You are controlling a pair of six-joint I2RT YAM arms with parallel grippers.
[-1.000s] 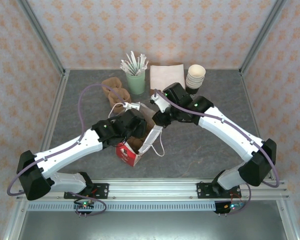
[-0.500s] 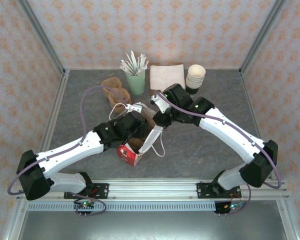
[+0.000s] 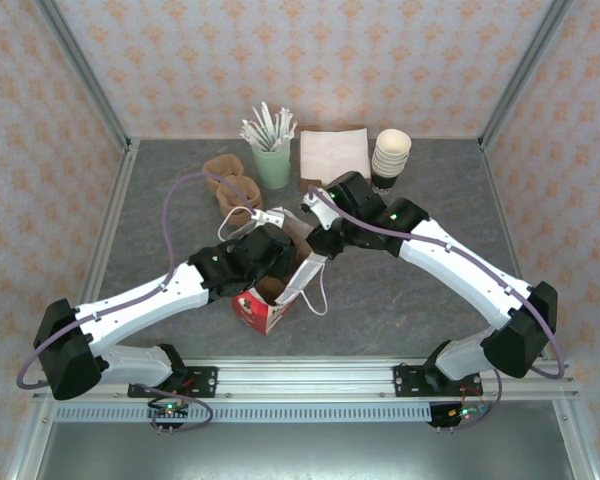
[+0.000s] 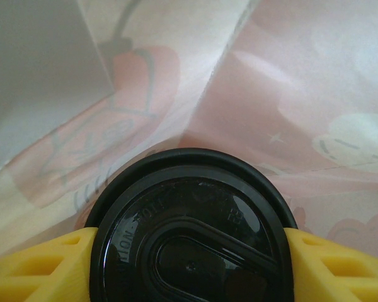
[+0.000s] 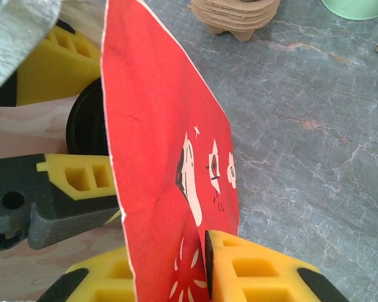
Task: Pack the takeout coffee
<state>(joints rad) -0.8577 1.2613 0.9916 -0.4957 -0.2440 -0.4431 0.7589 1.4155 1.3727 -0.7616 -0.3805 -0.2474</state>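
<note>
Overhead, the right gripper [image 3: 314,257] pinches the wall of the red paper bag [image 3: 250,306], holding its mouth open. Left wrist: the left gripper [image 4: 189,264] clamps the black-lidded takeout coffee cup [image 4: 189,214] inside that bag. Right wrist: yellow fingers [image 5: 252,267] squeeze the red wall.

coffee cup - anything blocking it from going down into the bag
Nothing visible does. The left claw grips the black lid inside the bag, whose red wall the right claw pinches open.
</note>
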